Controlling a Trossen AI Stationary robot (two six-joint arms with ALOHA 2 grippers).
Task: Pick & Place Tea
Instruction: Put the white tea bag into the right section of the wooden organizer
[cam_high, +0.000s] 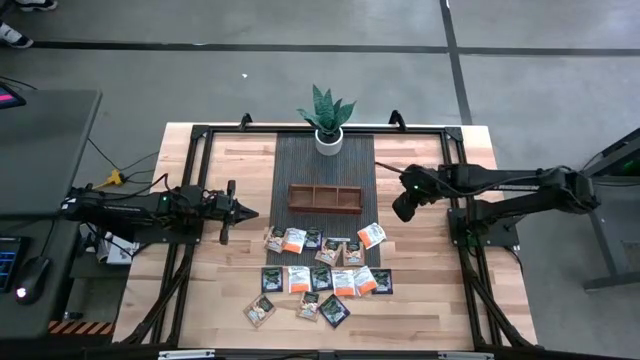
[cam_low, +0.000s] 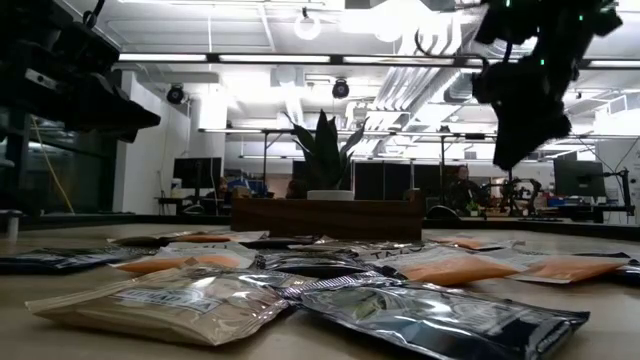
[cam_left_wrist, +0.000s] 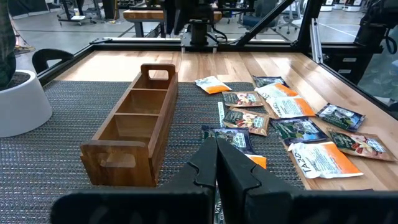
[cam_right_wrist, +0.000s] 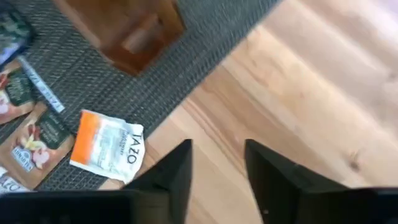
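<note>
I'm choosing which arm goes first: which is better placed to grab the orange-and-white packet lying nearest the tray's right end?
Probably the right. Its gripper is open and close to that orange-and-white packet at the mat's edge. The left gripper is shut, left of the tray, farther off.

Cut-offs and unreadable bits
Wooden tray (cam_right_wrist: 127, 28) cropped by right wrist frame edge; packet labels (cam_high: 318, 278) too small in high view; near packets (cam_low: 180, 300) blurred low.

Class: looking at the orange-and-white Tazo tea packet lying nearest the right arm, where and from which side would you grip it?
Grip the Tazo packet by its edge overhanging the mat, coming from above: it lies flat, and the right tool hovers open beside it.
</note>
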